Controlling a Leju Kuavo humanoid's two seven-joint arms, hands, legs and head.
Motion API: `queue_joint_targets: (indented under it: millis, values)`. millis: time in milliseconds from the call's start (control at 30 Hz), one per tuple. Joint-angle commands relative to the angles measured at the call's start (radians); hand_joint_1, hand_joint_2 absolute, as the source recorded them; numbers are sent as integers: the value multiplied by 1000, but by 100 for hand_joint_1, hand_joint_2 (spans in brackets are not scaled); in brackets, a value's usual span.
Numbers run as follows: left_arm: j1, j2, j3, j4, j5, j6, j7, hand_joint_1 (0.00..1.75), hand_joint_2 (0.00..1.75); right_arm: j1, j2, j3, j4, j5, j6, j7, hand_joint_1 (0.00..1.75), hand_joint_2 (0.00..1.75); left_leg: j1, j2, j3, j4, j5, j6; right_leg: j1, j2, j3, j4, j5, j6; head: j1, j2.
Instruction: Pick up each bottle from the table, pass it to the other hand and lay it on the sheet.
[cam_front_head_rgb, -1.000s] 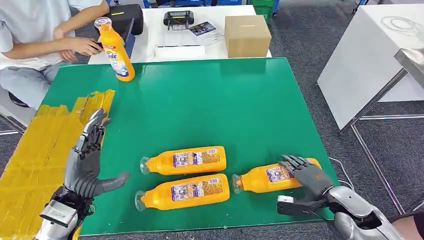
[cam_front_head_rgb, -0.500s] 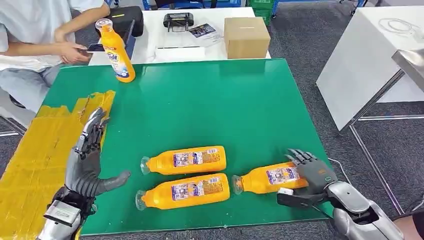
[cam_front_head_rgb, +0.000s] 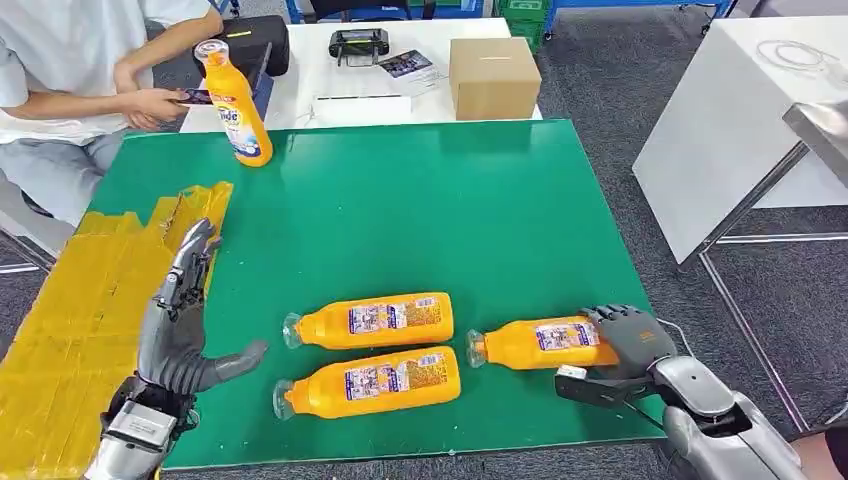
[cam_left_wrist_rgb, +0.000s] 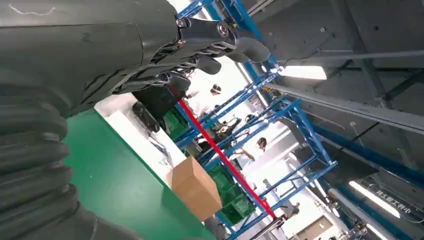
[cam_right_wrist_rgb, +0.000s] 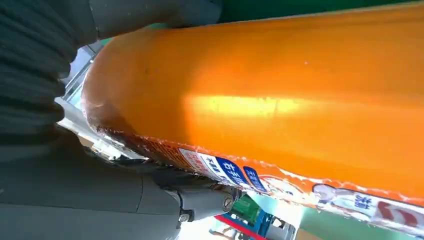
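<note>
On green mat (cam_front_head_rgb: 420, 200), right hand (cam_front_head_rgb: 628, 340) gripping blue-and-white-labelled orange bottle (cam_front_head_rgb: 535, 343)

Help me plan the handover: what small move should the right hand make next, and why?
Probably lift. The right hand is wrapped around the base end of the rightmost bottle, which fills the right wrist view, yet the bottle seems to lie on the green table. Raising it a little, then carrying it toward the open left hand waiting beside the yellow sheet, looks like the natural next step.
</note>
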Motion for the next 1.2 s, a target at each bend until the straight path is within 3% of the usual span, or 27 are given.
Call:
queue_joint_targets:
  millis: [33,233,333,433,533,700,900,1200]
  values:
    - [-23,-4,-30,59,12,-2,3,0,175,27,39,2,108,-1,15,-8,175,175,1,-3,2,-2,0,0,1,-4,4,-3,0,-1,0,0]
    - [-18,-3,-26,60,11,-3,3,0,175,31,50,-13,80,-1,-36,-19,175,175,2,-3,1,-2,0,0,2,-4,3,-4,0,-2,0,0]
    - [10,5,-10,37,5,-3,3,0,175,62,96,-68,-19,-37,-153,-64,175,175,1,-1,2,-2,0,0,1,-2,3,-3,0,-1,0,0]
    - [18,6,7,39,4,-13,3,0,175,122,113,-125,-137,-100,-187,-105,175,175,1,1,1,-2,0,0,1,0,2,-2,0,-1,0,0]
    - [22,2,22,51,7,-18,3,0,175,182,118,-182,-212,-197,-195,-157,175,175,0,-1,-1,-1,-1,0,1,-1,0,-1,-1,-1,0,0]
    - [27,2,34,55,10,-18,3,0,175,215,96,-226,-250,-217,-212,-162,175,175,1,-3,-4,-1,-1,0,1,-3,-1,-1,-1,-1,0,0]
    - [74,2,77,30,11,-21,3,0,175,323,125,-419,-414,-389,-220,-239,175,175,0,-4,-8,0,-2,0,0,-5,-5,0,-2,-1,0,0]
    - [77,2,80,28,14,-23,3,0,175,325,140,-427,-419,-410,-214,-247,175,175,-1,-4,-11,-1,-1,1,-1,-4,-9,0,-1,0,0,0]
